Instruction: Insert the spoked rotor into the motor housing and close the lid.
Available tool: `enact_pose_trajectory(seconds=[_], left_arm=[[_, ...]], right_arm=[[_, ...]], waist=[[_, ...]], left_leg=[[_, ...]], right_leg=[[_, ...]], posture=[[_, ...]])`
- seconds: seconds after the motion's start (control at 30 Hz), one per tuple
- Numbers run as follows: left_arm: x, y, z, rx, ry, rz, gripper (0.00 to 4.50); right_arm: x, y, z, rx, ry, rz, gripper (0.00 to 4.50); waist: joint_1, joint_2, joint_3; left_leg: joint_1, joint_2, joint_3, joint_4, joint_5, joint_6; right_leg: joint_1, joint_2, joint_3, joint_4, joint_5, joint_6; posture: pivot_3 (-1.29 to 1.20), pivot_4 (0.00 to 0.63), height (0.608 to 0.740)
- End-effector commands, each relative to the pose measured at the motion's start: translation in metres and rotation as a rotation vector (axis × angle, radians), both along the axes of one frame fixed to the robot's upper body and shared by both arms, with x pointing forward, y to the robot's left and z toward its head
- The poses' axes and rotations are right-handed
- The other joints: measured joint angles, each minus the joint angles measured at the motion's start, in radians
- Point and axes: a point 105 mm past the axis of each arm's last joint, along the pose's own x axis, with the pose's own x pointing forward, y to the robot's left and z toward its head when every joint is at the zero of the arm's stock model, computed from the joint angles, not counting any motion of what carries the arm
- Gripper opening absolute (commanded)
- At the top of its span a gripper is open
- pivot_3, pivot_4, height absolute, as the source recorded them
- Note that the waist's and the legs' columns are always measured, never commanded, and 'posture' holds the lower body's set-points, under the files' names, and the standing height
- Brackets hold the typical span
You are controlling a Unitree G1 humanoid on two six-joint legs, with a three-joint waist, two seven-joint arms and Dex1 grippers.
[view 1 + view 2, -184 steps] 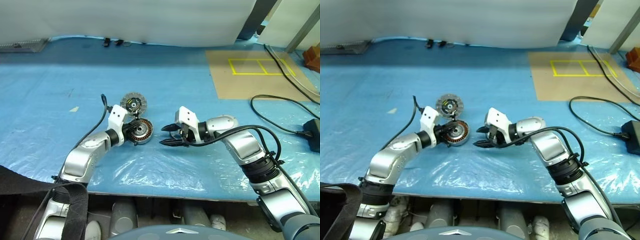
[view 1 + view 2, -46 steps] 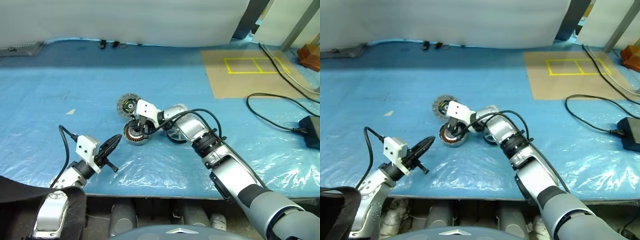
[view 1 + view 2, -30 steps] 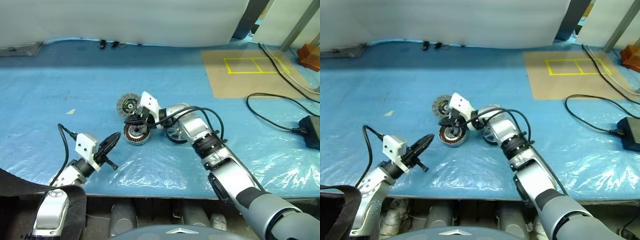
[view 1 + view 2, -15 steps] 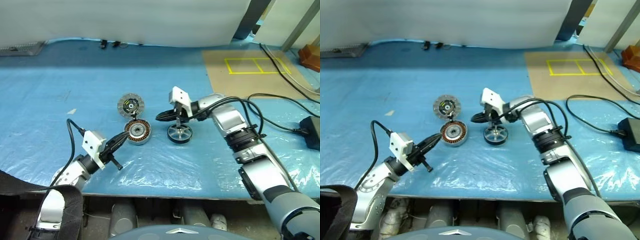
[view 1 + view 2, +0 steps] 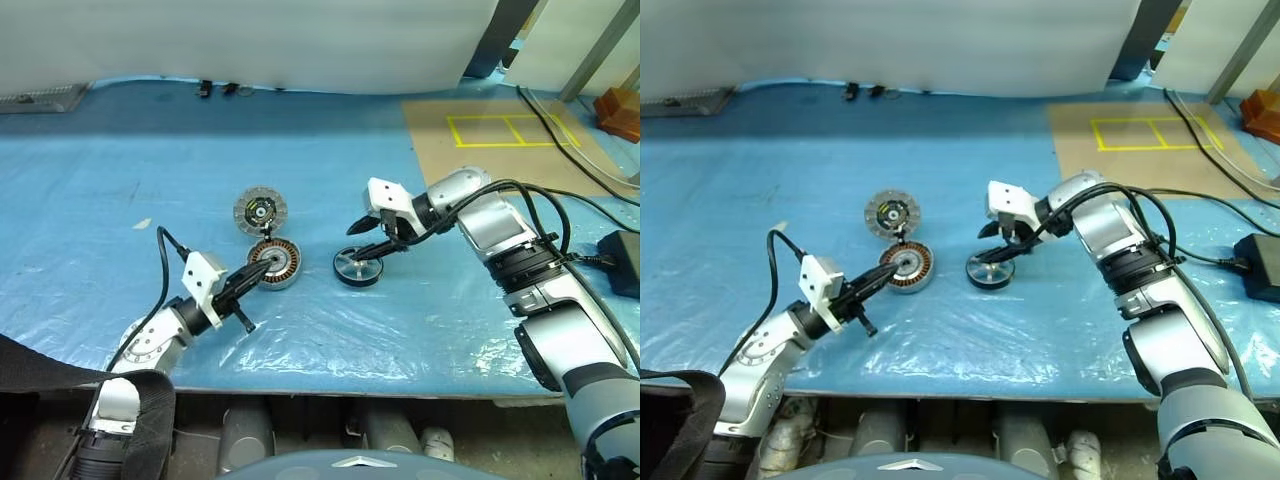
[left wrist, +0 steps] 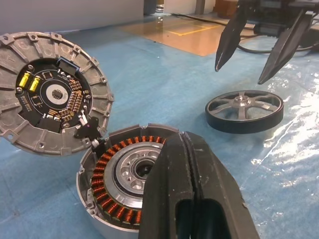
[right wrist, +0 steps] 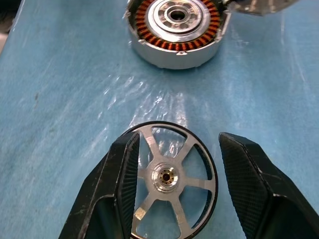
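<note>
Rotor (image 5: 358, 268) lies flat on the blue-sheeted table (image 5: 420, 310), just right of the housing (image 5: 274, 263). Lid (image 5: 260, 211) stands open behind the housing, circuit face showing. Right tool (image 5: 368, 239) hovers above the rotor, fingers spread, holding nothing. Left tool (image 5: 262, 279) is closed and empty, tips over the housing's centre.

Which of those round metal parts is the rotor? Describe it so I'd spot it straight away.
On the blue sheet, three round parts lie mid-table. The rotor is the rightmost, lying flat right under the open right gripper. It alone is a see-through wheel with spokes and a dark rim; the housing shows copper windings, the lid yellow-black electronics.
</note>
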Motion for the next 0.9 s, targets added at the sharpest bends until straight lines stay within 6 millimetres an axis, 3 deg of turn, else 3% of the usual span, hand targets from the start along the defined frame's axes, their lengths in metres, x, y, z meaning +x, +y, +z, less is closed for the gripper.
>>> enact_pose_trajectory(seconds=[0.03, 0.53, 0.9], left_arm=[[-0.001, 0.001, 0.005, 0.004, -0.027, -0.002, 0.0], [-0.002, 0.0, 0.003, 0.009, -0.014, 0.002, 0.0], [-0.002, 0.001, 0.002, 0.006, -0.012, 0.016, 0.0]], right_arm=[[0.001, -0.002, 0.009, -0.066, -0.06, 0.076, 2.62], [0.016, -0.011, -0.007, -0.268, -0.154, 0.225, 2.62], [0.02, -0.009, -0.011, -0.303, -0.176, 0.266, 2.62]], waist=[[0.001, 0.0, 0.0], [0.0, 0.0, 0.0], [-0.001, 0.0, 0.0]], left_leg=[[0.0, 0.0, 0.0, 0.0, 0.0, 0.0], [-0.001, 0.0, 0.0, 0.003, 0.0, 0.0], [-0.001, 0.0, 0.0, 0.004, 0.0, 0.0]], right_leg=[[0.0, 0.0, 0.0, 0.0, 0.0, 0.0], [-0.001, 0.0, 0.0, 0.003, 0.0, 0.0], [-0.001, 0.0, 0.0, 0.004, 0.0, 0.0]], posture=[[0.0, 0.15, 0.74], [0.0, 0.15, 0.74], [0.0, 0.15, 0.74]])
